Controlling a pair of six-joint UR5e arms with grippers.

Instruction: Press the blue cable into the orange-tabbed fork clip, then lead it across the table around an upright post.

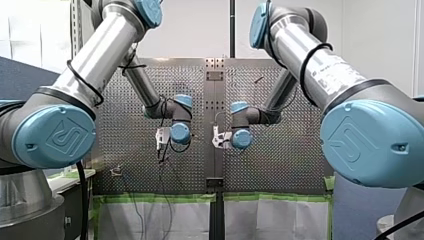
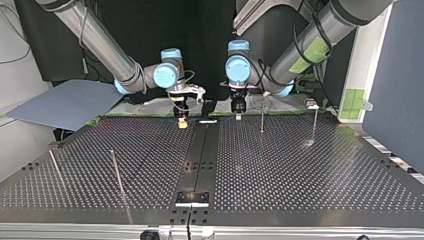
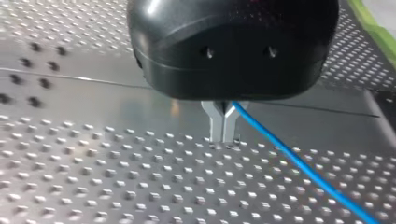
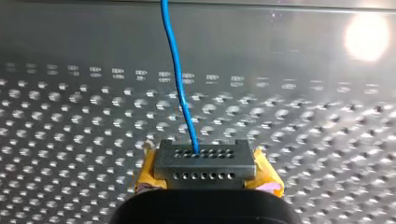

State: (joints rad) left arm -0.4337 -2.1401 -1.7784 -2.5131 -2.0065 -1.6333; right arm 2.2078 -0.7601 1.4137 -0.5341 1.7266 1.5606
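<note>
Counter [image 2: 300, 170]: perforated metal sheet with a plain centre strip [image 2: 200, 160]. Green tape [image 1: 160, 197] lines one edge in the front view, with a pale wall beyond. A grey-blue board [image 2: 65, 102] lies off the counter at the top view's left.

Top view only: thin upright posts, one post [image 2: 262, 117] just beside my left pincer [image 2: 238, 116] and a second post [image 2: 314, 124] further out. My right pincer [image 2: 183, 123] sits low, just beside the strip.

Only the wrist views show the blue cable [image 3: 299, 165] plainly. Left wrist: metal fingers [image 3: 219, 126] clenched, tips at the counter, the cable emerging from between them and trailing off over the holes. Right wrist: yellow pads [image 4: 147, 175] either side of a dark block with holes, from which the cable runs ahead to the strip.
</note>
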